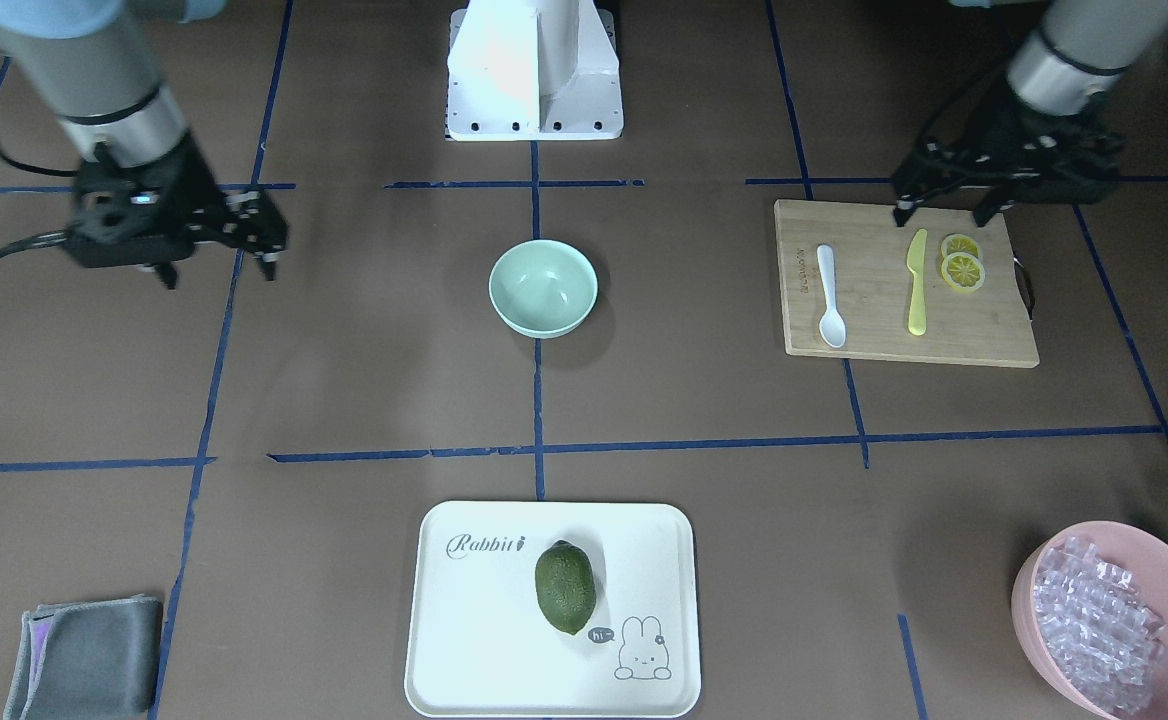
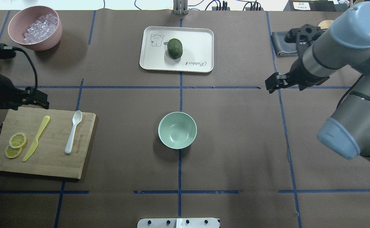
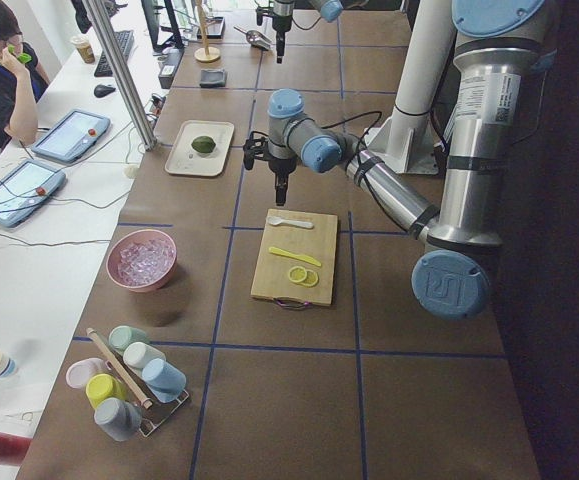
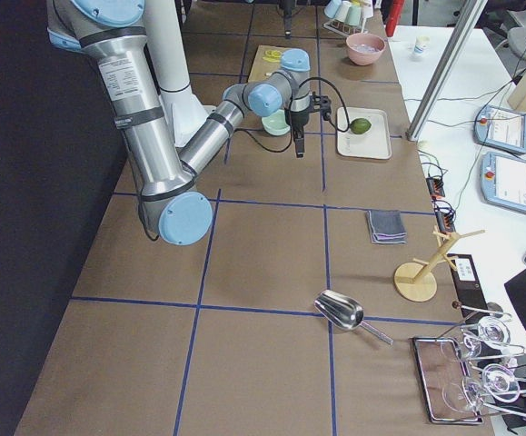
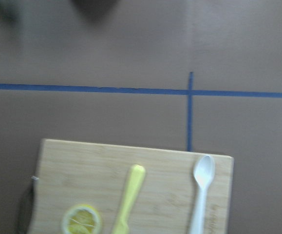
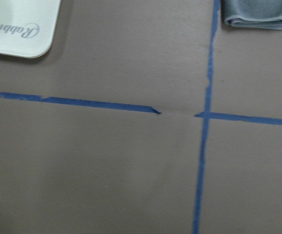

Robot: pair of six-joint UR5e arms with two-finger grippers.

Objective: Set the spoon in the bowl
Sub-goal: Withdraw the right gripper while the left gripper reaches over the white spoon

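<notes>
Brown paper worktop [image 2: 235,142], marked into squares by blue tape lines, with the white robot base at one long edge.

Near the middle: the bowl [image 2: 177,130], upright, mint-green, glossy inside, with nothing in it, sitting right on a tape line.

Well apart from it, on the robot's left: a bamboo cutting board [image 2: 52,158]. Flat on the board, at the side nearest the bowl: the spoon [image 2: 73,131], white, scoop pointing away from the robot, handle toward it. Beside the spoon and roughly parallel: a yellow knife [image 2: 36,137]. Beyond the knife: two lemon slices [image 2: 15,145], overlapping.

Left pincer [image 1: 944,215]: raised in the air near the board, fingers spread wide, grasping nothing, clear of the spoon. Seen through the left wrist camera: the board's far edge with the spoon's scoop and the knife's end.

Right pincer [image 1: 219,272]: raised over bare worktop on the robot's right, well apart from the bowl, fingers likewise spread and empty. Seen through the right wrist camera: only tape lines, a tray corner and a cloth edge.

Across from the robot: a white tray [image 2: 197,38] with a rabbit drawing, carrying a dark green fruit [image 2: 175,48]; a pink bowl [image 2: 37,46] of clear cubes on the left; a folded grey cloth [image 1: 84,660] on the right.
</notes>
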